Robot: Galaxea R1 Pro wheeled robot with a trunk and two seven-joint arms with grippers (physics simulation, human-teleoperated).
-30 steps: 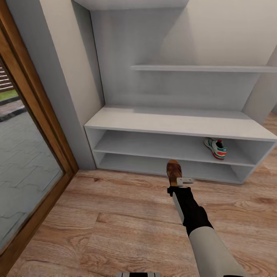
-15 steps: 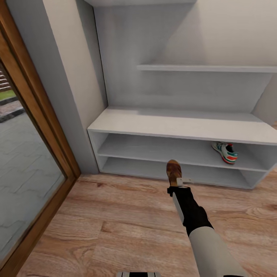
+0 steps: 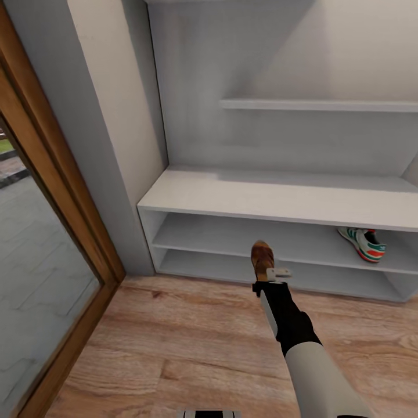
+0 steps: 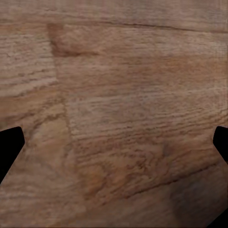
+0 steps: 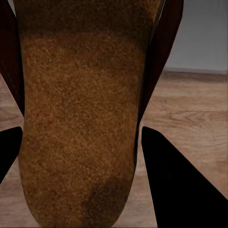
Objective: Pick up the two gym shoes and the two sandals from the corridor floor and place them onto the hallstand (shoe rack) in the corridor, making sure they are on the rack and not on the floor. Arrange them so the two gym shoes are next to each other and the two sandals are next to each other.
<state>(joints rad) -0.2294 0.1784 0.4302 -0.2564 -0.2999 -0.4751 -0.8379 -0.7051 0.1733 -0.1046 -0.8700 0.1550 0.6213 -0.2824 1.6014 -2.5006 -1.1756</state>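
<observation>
1. The right tool (image 3: 266,273) is pinching a sandal (image 3: 262,256), held out in front of the rack (image 3: 278,200) at about the height of its lower shelf opening, above the floor (image 3: 174,348).
2. In the right wrist view the sandal (image 5: 80,118) sits between the two dark fingers (image 5: 178,180), footbed facing the camera, its dark straps rising on either side.
3. The left tool (image 4: 114,142) looks straight down on bare floor planks (image 4: 123,95); its fingertips sit far apart at the picture's edges, so it is spread and carries nothing.
4. One gym shoe (image 3: 363,242) lies on the rack's middle shelf, toward its right end. The second gym shoe and second sandal are not to be placed from these pictures.
5. Handling, as I judge it: the sandal is light, with a fairly stiff sole and soft straps. The grainy footbed should give good friction. Gripping across the sole's edges near the heel, as it appears here, seems sound; gripping by a strap would let it swing.
6. The long toe ahead of the grip could catch a shelf edge.
</observation>
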